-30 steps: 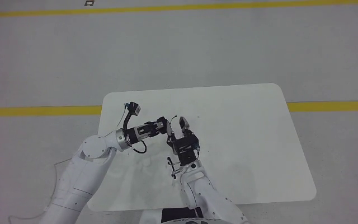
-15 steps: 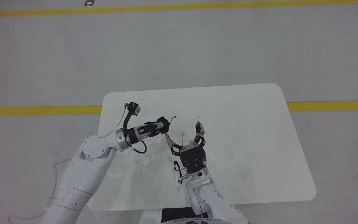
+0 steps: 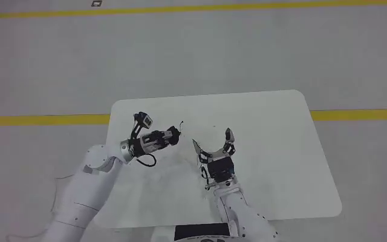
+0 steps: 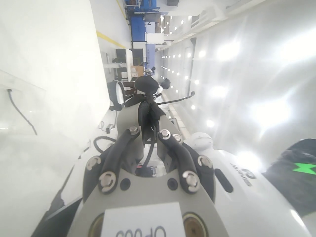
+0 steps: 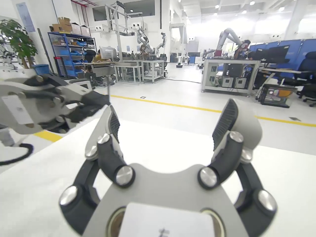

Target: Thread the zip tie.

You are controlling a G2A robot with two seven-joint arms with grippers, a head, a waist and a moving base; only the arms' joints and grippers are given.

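My left gripper point(image 3: 173, 135) is shut on a thin black zip tie point(image 3: 180, 126) over the left middle of the white table point(image 3: 272, 151). In the left wrist view the zip tie point(image 4: 148, 114) runs between the closed fingers, and its tail point(image 4: 177, 99) sticks out past them. My right gripper point(image 3: 211, 139) is open a short way to the right, holding nothing. The right wrist view has its wide-apart fingers point(image 5: 113, 122) over the table, with the left gripper point(image 5: 96, 99) and the upright zip tie point(image 5: 108, 88) beside them.
The table's right half point(image 3: 284, 181) is bare white surface. A yellow floor line point(image 3: 54, 119) runs behind the table. Workbenches and other robots point(image 5: 148, 57) stand far off in the room.
The right gripper was partly open by the zip tie at the left gripper. It has opened wider and drawn away to the right. The left gripper has pulled back slightly to the left, still holding the tie.
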